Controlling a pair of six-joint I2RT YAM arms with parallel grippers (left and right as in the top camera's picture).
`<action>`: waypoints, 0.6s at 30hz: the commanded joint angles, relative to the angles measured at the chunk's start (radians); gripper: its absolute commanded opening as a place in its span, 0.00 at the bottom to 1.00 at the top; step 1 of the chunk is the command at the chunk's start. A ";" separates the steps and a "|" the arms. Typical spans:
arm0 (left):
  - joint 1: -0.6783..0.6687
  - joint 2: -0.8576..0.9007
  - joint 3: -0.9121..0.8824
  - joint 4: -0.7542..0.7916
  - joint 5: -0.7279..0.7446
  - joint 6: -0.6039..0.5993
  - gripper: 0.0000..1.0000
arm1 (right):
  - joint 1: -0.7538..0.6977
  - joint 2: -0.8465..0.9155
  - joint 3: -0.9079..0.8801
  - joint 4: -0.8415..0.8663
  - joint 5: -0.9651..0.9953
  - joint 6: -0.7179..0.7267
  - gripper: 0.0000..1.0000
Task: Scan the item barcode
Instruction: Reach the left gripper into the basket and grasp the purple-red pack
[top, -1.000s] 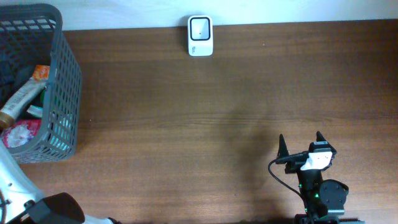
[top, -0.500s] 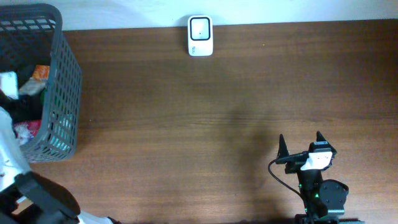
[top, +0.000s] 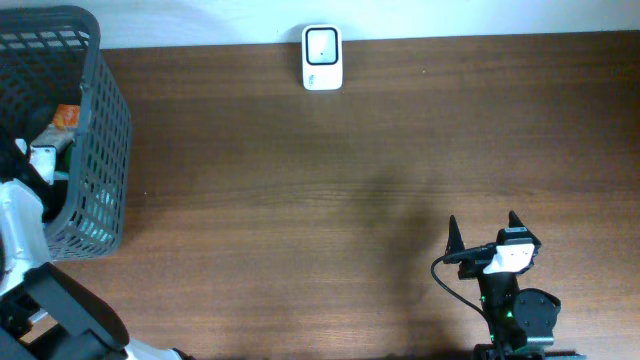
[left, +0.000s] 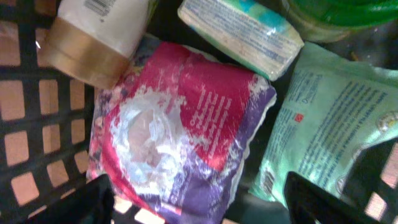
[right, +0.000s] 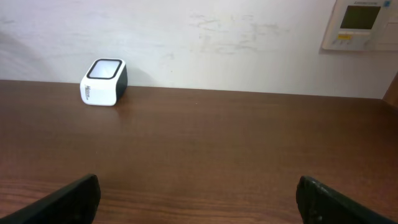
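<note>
**Table (top: 300, 200): left claw (left: 199, 190) over basket (top: 100, 150)**

Jaws stand apart above the clutter. Straight below, between the fingers (left: 74, 205), lies a red pouch (left: 180, 130): soft, light, crinkly, probably slippery, so pinch across its middle bulk. Scanner (top: 322, 57) sits well away from it. Right claw (top: 483, 222) hangs spread wide, holding nothing.

We show a dark wooden table (top: 300, 200) meeting a white wall (right: 217, 37) at its far edge; above the table, a beige control panel (right: 364, 23) is mounted
</note>
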 joint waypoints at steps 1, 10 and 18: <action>0.009 0.000 -0.046 0.039 -0.010 0.039 0.84 | -0.006 -0.006 -0.008 -0.002 0.002 -0.003 0.99; 0.117 0.000 -0.117 0.103 0.254 0.038 0.99 | -0.006 -0.006 -0.008 -0.002 0.002 -0.003 0.99; 0.116 0.034 -0.125 0.140 0.085 0.039 0.84 | -0.006 -0.006 -0.008 -0.002 0.002 -0.003 0.99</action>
